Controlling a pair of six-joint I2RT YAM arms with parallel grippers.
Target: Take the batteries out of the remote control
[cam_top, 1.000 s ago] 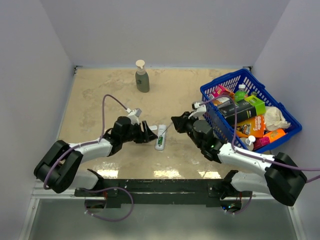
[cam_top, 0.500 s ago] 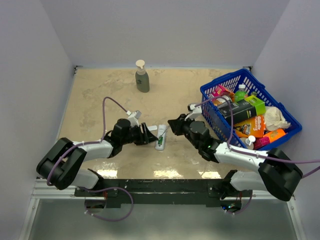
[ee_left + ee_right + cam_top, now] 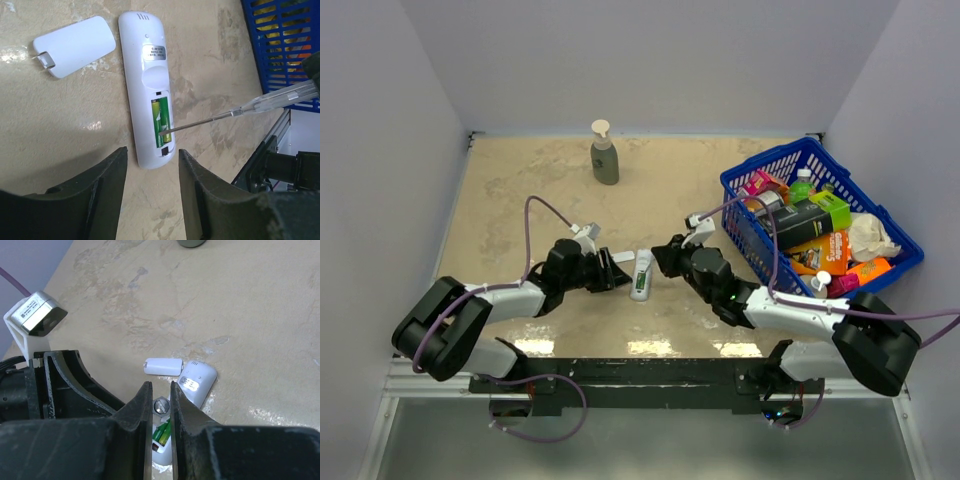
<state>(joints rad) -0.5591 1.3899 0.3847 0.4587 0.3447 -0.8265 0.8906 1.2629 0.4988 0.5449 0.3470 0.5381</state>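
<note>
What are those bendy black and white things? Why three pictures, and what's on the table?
They are two robot arms, left and right, bolted to a table. Each ends in a two-finger gripper. One picture looks down from above; the others come from small cameras on each wrist. On the table are a white remote control with its back open, its loose cover, a pump bottle and a blue basket of packets. Green batteries sit inside the remote. The right gripper is shut on a screwdriver whose tip pokes at them. The left gripper is open, both fingers just left of the remote.
</note>
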